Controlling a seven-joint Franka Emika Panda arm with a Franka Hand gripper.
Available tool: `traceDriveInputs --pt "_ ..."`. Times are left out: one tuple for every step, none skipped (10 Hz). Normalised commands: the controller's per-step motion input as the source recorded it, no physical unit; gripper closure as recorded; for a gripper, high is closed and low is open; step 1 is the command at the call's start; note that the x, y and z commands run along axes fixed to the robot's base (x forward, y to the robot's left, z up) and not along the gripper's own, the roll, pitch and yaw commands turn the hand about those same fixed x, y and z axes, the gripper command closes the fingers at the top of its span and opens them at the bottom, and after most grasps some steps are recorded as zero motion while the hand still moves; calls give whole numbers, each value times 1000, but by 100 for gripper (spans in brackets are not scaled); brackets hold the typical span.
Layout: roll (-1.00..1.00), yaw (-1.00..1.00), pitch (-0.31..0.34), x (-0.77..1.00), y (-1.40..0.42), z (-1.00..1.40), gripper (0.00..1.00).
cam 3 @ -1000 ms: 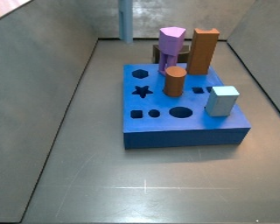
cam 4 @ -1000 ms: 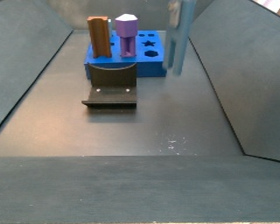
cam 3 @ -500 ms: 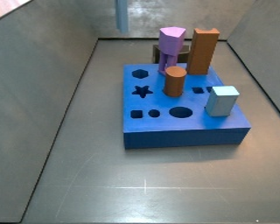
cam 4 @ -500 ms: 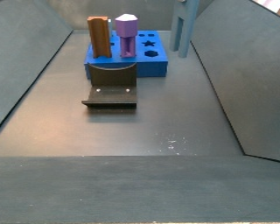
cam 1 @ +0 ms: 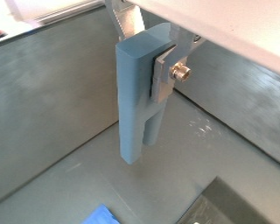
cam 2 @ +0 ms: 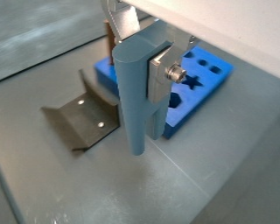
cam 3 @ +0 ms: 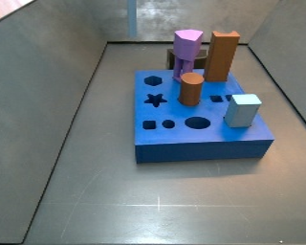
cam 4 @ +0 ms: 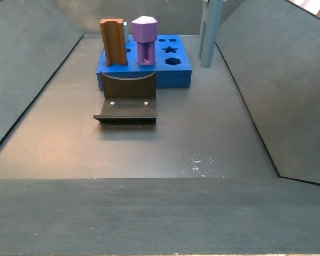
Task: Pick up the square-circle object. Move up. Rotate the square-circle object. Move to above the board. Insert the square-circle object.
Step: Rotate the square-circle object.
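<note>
Starting at the left of the tabletop [cam 4: 69,150]: the fixture [cam 4: 127,100] stands out in the middle, empty. Behind it the board [cam 4: 176,75] sits towards the far edge with the brown block [cam 4: 112,40] and purple peg [cam 4: 145,38] upright in it, nothing disturbed. Further right, by the far right corner, is the action: the peg [cam 4: 211,30] hangs in the air beside the board, and over the last second its lower end has climbed. In this side view it now ends about level with the board's top. In a side view from the opposite end, where its tip still dipped in at the far edge a moment ago, I can still make it out. So the pick-up looks done and the lift well along, with rotating and carrying over the board still to come. On the pose, both wrist views show the end effector [cam 1: 149,57] clamped on the peg [cam 1: 133,96] near its upper end. A silver finger [cam 1: 166,66] is pressed flat to one face, and the long body hangs clear of the floor. From the wrist, the board [cam 2: 206,83] lies below and off to one side, and the fixture [cam 2: 78,127] to the other, so the peg is not yet over any hole. The arm itself is out of both side views; only the peg drops in from above.
</note>
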Motion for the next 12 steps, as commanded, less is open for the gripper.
traceDriveInputs --pt "-31 -373 -22 10 12 -26 100" --pt "-30 -250 -21 11 12 -24 100" --pt "-7 -1000 -4 0 -51 0 100" --pt "-7 -1000 -4 -1 -47 1 100" --pt "-8 -1000 -4 -2 -27 2 100" --pt "-9 -1000 -4 -3 -15 2 100" --pt "-10 -1000 -5 -4 -5 1 100" --pt "-10 -1000 -5 -4 -3 1 100" --pt "-12 -1000 -5 -4 0 1 100" --pt "-13 -1000 -6 -4 1 1 100" --pt "-15 -1000 -7 -4 3 1 100" --pt "-16 -1000 -7 -4 3 1 100"
